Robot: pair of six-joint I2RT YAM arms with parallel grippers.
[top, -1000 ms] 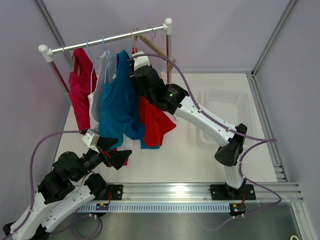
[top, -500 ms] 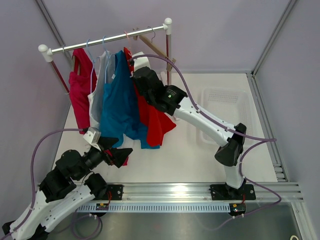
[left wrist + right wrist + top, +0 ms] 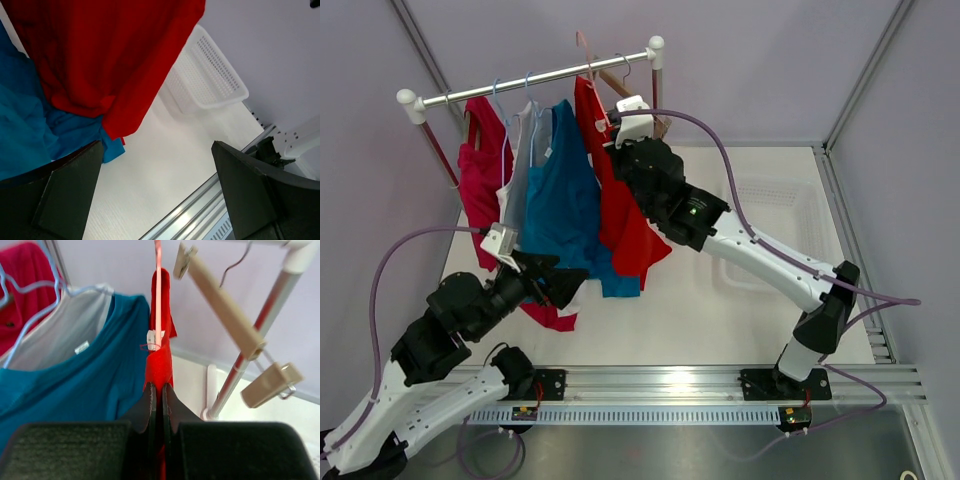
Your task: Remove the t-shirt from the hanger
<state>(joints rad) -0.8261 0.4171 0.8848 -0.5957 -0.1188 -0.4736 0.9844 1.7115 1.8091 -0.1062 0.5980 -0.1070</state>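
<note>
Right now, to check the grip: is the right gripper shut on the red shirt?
Shut: the right gripper pinches the red shirt between closed fingers.

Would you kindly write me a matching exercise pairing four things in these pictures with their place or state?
Things:
1. blue t-shirt
2. white basket
3. left tool
4. right tool

Places or states:
A. open, holding nothing
B. shut on the red t-shirt
C. on the table, right side
D. hanging beside the red t-shirt

Pairs: 1-D, 2-C, 3-A, 4-B
</note>
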